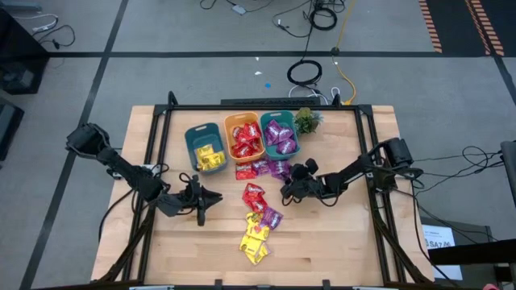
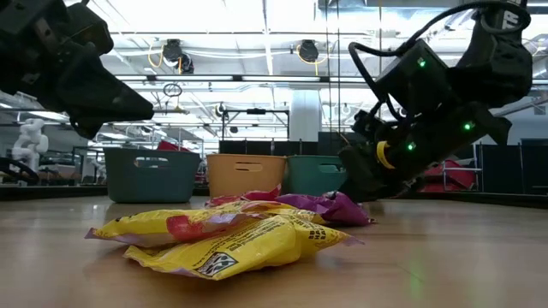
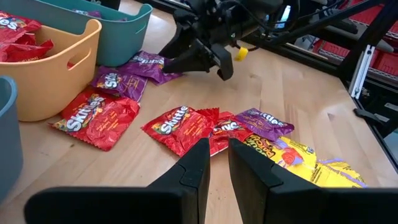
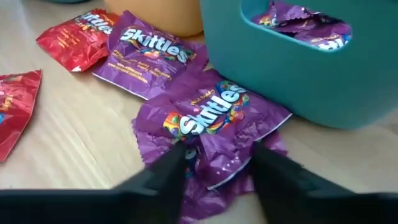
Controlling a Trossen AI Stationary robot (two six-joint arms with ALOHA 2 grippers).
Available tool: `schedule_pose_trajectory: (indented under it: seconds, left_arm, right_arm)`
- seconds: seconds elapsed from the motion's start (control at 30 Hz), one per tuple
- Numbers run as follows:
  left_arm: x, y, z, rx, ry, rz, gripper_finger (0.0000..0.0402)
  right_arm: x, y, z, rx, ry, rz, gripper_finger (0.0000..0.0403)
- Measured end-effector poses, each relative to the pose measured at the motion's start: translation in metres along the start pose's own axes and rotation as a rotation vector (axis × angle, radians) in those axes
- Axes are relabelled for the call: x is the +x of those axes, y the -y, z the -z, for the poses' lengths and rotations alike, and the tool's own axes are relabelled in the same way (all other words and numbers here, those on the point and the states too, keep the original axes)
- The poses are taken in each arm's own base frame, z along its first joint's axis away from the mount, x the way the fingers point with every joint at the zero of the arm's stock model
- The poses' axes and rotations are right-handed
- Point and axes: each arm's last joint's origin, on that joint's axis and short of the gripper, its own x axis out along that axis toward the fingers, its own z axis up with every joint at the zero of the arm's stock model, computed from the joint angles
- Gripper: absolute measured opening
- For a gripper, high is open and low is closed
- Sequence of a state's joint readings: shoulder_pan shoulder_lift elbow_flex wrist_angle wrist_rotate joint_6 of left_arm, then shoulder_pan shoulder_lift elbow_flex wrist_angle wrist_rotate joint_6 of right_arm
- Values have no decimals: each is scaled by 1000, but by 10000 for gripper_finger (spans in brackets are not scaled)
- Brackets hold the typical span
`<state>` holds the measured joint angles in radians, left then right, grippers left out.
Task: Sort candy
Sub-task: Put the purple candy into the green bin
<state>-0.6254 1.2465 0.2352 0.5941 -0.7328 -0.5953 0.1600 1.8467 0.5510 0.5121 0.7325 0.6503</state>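
Note:
Loose candy lies on the table: red and purple packets (image 1: 258, 169) in front of the bins, and a heap of red, purple and yellow ones (image 1: 258, 221) nearer the front. My right gripper (image 4: 217, 168) slants down at a flat purple packet (image 4: 211, 118) beside the teal bin (image 4: 298, 81). It is open, one finger on each side of the packet's near corner. My left gripper (image 3: 216, 163) hovers left of the heap with only a narrow gap and nothing in it. My right gripper comes slanting down from the table's right, with its fingertips (image 4: 177, 163) over the purple packet's near corner (image 4: 217, 158). The packet lies on another purple one. Whether the fingertips touch it I cannot tell.
Three bins stand in a row at the far side: a blue-grey one with yellow packets (image 1: 205, 149), an orange one with red packets (image 1: 244, 137) and the teal one with purple packets (image 1: 280, 133). A small green plant (image 1: 306, 121) stands right of them. Black frame rails (image 1: 157, 161) border the table.

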Motion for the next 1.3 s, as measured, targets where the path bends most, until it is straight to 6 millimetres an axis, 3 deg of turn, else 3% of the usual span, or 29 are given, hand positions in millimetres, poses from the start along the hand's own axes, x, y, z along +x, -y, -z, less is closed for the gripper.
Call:
schedule_pose_trajectory:
  seconds: [0.17, 0.23, 0.57, 0.73, 0.9, 1.17, 1.3]
  left_arm:
    - [0, 0, 0, 0, -2, 3, 68]
    - [0, 0, 0, 0, -2, 2, 68]
    - [0, 0, 0, 0, -2, 3, 68]
    - [0, 0, 0, 0, -2, 3, 68]
    - [0, 0, 0, 0, -2, 3, 68]
    - [0, 0, 0, 0, -2, 1, 68]
    - [0, 0, 0, 1, -3, 1, 68]
  right_arm:
    - [-8, -2, -7, -9, 7, -26, 30]
    - [-14, -4, -13, -21, 21, -50, 11]
    - [-57, -4, -59, 54, 98, -180, 1]
    - [-67, 7, -87, 108, 192, -189, 0]
    - [-57, 26, -106, 176, 228, -145, 0]
    - [-21, 47, -147, 60, 211, -34, 1]
    - [-12, 54, -161, 36, 151, 29, 22]
